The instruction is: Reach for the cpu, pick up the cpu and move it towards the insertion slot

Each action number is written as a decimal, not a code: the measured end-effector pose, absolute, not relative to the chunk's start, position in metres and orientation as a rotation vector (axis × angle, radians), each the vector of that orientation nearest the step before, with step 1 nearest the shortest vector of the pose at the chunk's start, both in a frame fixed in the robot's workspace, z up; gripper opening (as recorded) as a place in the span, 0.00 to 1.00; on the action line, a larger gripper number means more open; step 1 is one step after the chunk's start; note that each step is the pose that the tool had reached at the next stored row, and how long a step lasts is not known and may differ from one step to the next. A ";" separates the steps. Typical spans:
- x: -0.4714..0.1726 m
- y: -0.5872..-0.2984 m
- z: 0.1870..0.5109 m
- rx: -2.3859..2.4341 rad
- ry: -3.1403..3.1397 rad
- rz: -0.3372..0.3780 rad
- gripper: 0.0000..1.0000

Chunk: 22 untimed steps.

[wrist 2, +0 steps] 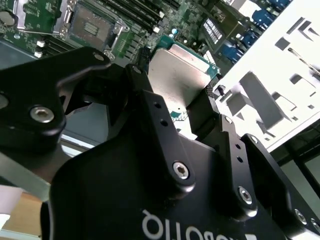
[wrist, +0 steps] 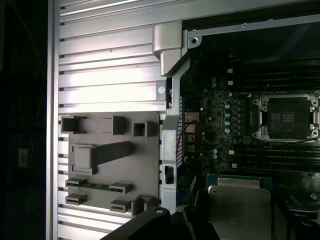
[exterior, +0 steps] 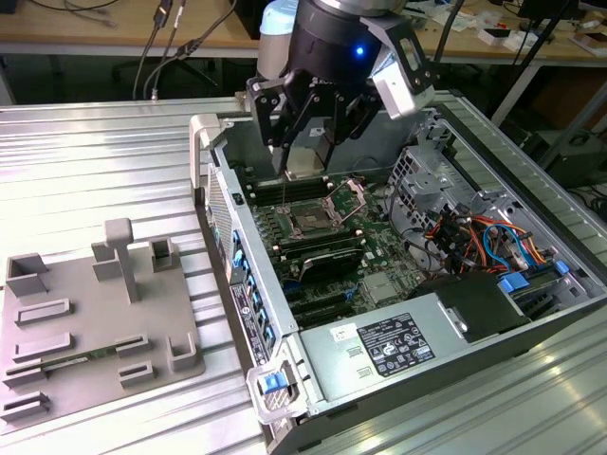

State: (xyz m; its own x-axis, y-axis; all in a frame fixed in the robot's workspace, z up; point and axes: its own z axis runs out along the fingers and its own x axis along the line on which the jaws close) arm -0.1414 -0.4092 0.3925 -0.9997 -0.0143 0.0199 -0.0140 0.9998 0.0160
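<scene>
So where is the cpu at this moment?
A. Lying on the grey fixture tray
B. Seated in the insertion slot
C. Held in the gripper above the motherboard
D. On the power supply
C: the cpu sits clamped in the gripper over the board, and the insertion slot below holds nothing.

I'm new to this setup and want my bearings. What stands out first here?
The black hand hangs over the open computer case, shut on the silvery cpu. Below it on the green motherboard lies the insertion slot, its clamp open. A grey fixture tray sits at the exterior view's left.
</scene>
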 end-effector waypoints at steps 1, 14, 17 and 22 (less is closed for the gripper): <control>-0.138 -0.408 0.392 0.022 -3.121 -0.024 0.55; -0.130 -0.406 0.392 0.022 -3.121 -0.022 0.55; -0.122 -0.401 0.392 0.022 -3.121 -0.020 0.55; -0.113 -0.396 0.392 0.022 -3.121 -0.018 0.55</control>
State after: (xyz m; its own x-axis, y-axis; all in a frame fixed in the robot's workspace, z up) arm -0.1132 -0.3961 0.3919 -0.9997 -0.0141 0.0209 -0.0138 0.9998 0.0117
